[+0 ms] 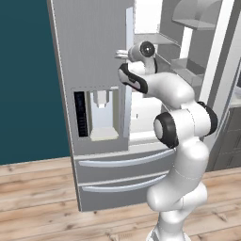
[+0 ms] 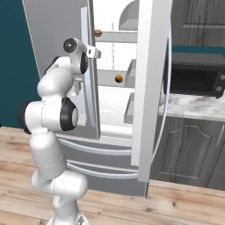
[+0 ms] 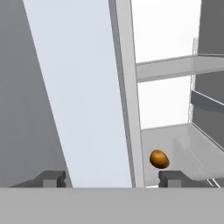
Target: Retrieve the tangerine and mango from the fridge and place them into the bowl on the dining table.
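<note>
Fridge [image 1: 89,56] with right door [image 2: 149,88] swung wide and left door shut; arm raised, gripper [image 3: 109,178] held at the inner edge of the left door, at upper-shelf height. Fingers [image 3: 53,178] spread wide, straddling that door's handle.

Step in hand, by judgement: opening the left fridge door by its handle (nothing carried so far, so the task stands near its start). Next move, as judged: close the fingers on the left door's handle, then pull the door open.

Contents of the fridge, as seen from the right base camera: one small orange-brown fruit [image 2: 98,32] on the upper shelf, close to the left door; a second, similar fruit [image 2: 118,78] on the shelf [image 2: 110,74] below, further right. Through the hand camera, one oval orange-brown fruit [image 3: 159,159] on a white shelf just beyond the right finger, apart from it. Which is the tangerine and which the mango cannot be told at this size. Door bins on the right door (contents hidden).

Microwave [image 2: 193,81] on the counter [image 2: 193,107] beside the fridge.
</note>
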{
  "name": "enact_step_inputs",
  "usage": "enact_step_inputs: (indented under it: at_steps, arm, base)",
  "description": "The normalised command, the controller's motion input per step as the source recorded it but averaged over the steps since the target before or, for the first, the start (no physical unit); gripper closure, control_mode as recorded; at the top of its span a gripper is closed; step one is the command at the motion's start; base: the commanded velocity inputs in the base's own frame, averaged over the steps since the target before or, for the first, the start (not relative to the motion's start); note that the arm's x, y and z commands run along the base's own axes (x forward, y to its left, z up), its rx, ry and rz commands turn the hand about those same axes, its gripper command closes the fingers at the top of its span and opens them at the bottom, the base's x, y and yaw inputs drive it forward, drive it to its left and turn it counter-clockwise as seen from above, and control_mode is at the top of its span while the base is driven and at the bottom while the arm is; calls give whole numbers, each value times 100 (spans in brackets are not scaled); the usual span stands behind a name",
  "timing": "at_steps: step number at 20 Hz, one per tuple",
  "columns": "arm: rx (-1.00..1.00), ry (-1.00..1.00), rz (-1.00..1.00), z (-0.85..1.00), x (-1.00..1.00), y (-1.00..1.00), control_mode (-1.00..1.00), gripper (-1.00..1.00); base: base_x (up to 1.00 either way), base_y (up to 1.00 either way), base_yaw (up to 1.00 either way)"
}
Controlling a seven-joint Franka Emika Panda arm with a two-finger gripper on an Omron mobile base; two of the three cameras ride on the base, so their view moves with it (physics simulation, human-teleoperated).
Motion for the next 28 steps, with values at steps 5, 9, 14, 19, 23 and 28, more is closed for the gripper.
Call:
enact_step_inputs:
  at_steps: [5,9,14,19,23,28]
  arm:
    - [0,1,0,0,61,0,-100,100]
    - [0,2,0,0,15,3,-100,100]
    - [0,2,0,8,-86,24,-100,100]
    - [0,0,0,40,-100,33,-100,100]
    - [-1,0,0,45,-100,44,-100,100]
    - [0,2,0,60,-100,37,-100,100]
  base:
    - [0,0,0]
    - [0,0,0]
    - [0,0,0]
    - [0,0,0]
    - [0,0,0]
    - [0,0,0]
